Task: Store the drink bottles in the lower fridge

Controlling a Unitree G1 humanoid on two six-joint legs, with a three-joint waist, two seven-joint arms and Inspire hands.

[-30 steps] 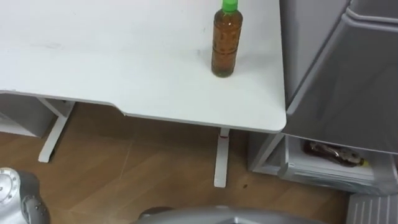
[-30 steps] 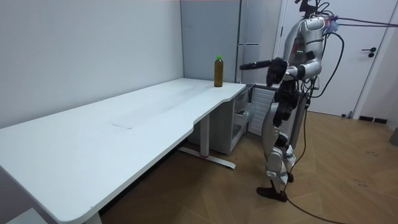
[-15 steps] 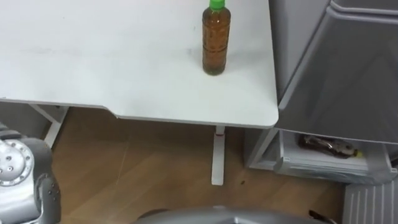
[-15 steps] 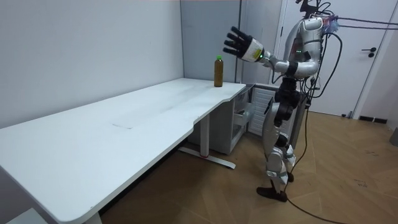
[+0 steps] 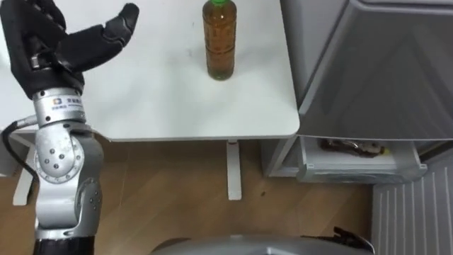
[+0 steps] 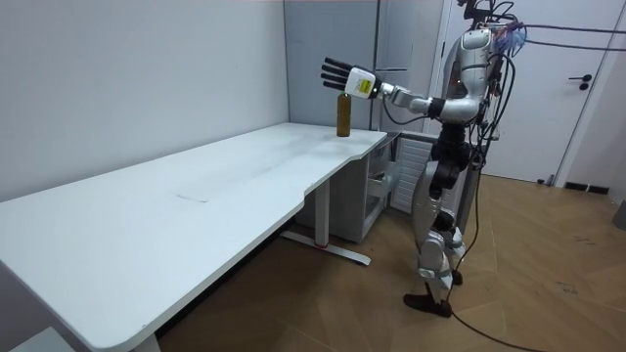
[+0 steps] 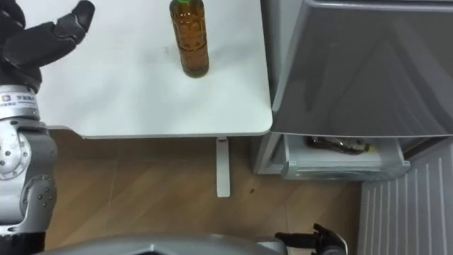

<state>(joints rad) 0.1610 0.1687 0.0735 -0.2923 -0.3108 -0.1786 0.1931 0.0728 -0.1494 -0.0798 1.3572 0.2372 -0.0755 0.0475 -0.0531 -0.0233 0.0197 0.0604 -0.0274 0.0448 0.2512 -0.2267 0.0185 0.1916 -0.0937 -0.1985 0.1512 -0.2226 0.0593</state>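
The bottle (image 5: 219,42) of brown drink with a green cap stood upright on the white desk (image 5: 163,99), close to the desk's right edge and a little back from its near right corner. Nothing held it.

The left hand (image 5: 53,53) was raised over the desk, to the left of the bottle and apart from it. Its dark fingers (image 5: 117,25) were straight and spread, the thumb pointing toward the bottle, with nothing between them. In the room view the left arm reached out from the shoulder, and the hand (image 6: 337,75) hung in the air near the top of the bottle (image 6: 343,114).

The right hand (image 7: 315,239) appeared as a small dark shape at the lower edge of the eye views, close to the robot's body; it was open.

Just past the desk's right edge stood the grey fridge (image 5: 375,64). Its lower drawer (image 5: 354,168) was pulled out, and a dark object (image 5: 350,147) lay flat inside; it was too small to identify.

The robot stood upright on the wooden floor (image 5: 170,191) at the desk's near edge, by the corner beside the fridge.
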